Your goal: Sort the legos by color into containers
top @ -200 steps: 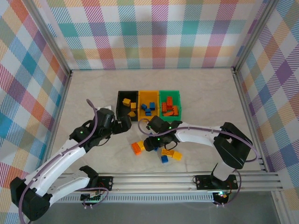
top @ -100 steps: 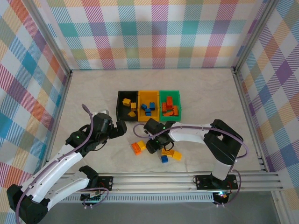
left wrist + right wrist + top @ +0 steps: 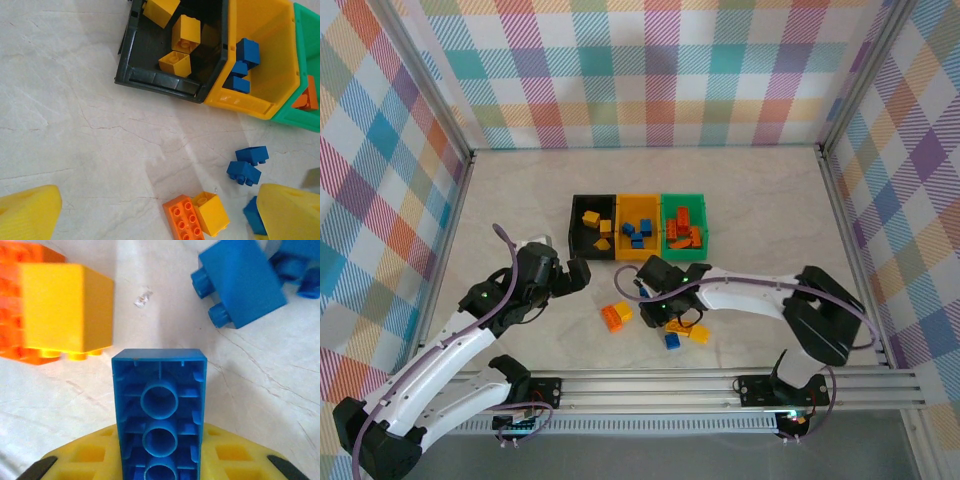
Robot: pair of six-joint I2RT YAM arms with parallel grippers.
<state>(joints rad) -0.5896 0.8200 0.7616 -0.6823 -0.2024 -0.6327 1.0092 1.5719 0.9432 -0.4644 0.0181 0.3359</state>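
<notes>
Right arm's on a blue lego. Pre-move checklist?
1. Grip: right gripper shut on blue lego, held squarely: ok.
2. Lego lifted off table: cannot tell.
3. Neighbours clear: yellow lego and second blue lego lie apart from it: ok.
4. Target: yellow bin holds other blues, has room: ok.
5. Left gripper open, left of the path to the bin: ok.
</notes>
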